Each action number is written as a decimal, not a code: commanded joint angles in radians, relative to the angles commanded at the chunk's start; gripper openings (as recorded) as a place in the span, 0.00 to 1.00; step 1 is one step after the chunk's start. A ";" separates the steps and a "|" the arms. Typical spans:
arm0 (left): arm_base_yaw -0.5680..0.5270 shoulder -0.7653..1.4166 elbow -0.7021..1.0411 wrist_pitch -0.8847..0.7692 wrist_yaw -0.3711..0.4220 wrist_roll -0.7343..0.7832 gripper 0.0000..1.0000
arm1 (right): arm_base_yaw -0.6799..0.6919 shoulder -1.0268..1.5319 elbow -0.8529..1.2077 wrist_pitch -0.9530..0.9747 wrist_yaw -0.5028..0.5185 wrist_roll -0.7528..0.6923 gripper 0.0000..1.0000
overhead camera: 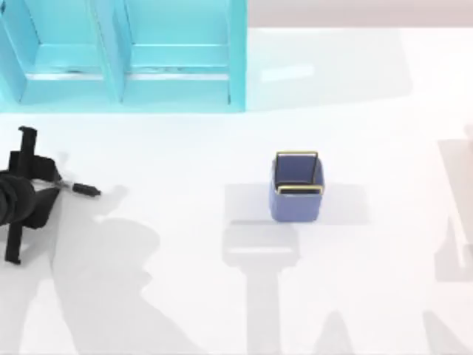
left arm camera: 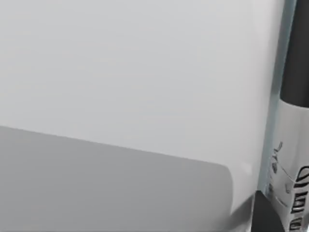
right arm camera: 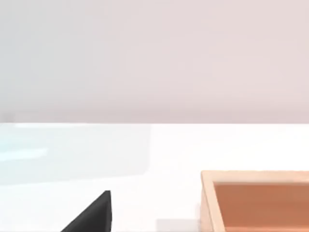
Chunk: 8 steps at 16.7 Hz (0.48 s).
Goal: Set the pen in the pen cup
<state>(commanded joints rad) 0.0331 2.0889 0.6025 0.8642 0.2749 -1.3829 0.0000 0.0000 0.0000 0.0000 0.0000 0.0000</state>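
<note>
Closest to the lens, in my left wrist view, the pen (left arm camera: pixel 292 145) runs as a dark barrel with its grey printed label band, cut off at the frame edge, so I can't see either end of it there. From the top view, my left gripper (overhead camera: pixel 29 194) sits at the far left of the tabletop (overhead camera: pixel 185 296), and a short dark tip pokes out of it toward the right, pointing roughly at the pen cup (overhead camera: pixel 297 188). I judge that tip to be the pen's, which would put its long axis nearly level, left to right, with most of the barrel hidden under the arm. Whether the fingers are clamped on the pen or merely around it, I cannot tell.

That cup stands upright near the middle of the tabletop, well apart from my left gripper and to its right, mouth open upward, gold rim visible. The coming move turns on that: the pen must travel right and tip from lying to upright over the opening. My left arm is plainly the nearer one.

A turquoise shelf unit (overhead camera: pixel 126 52) stands along the back left. My right wrist view shows a corner of an orange-brown tray (right arm camera: pixel 256 198); I cannot tell that gripper's state.
</note>
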 joint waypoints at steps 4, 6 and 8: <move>0.028 -0.242 0.032 -0.494 -0.022 0.089 0.00 | 0.000 0.000 0.000 0.000 0.000 0.000 1.00; 0.029 -0.254 0.031 -0.507 -0.021 0.090 0.00 | 0.000 0.000 0.000 0.000 0.000 0.000 1.00; 0.032 -0.306 0.028 -0.560 -0.018 0.094 0.00 | 0.000 0.000 0.000 0.000 0.000 0.000 1.00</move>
<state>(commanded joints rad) 0.0656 1.7832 0.6306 0.3039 0.2572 -1.2890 0.0000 0.0000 0.0000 0.0000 0.0000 0.0000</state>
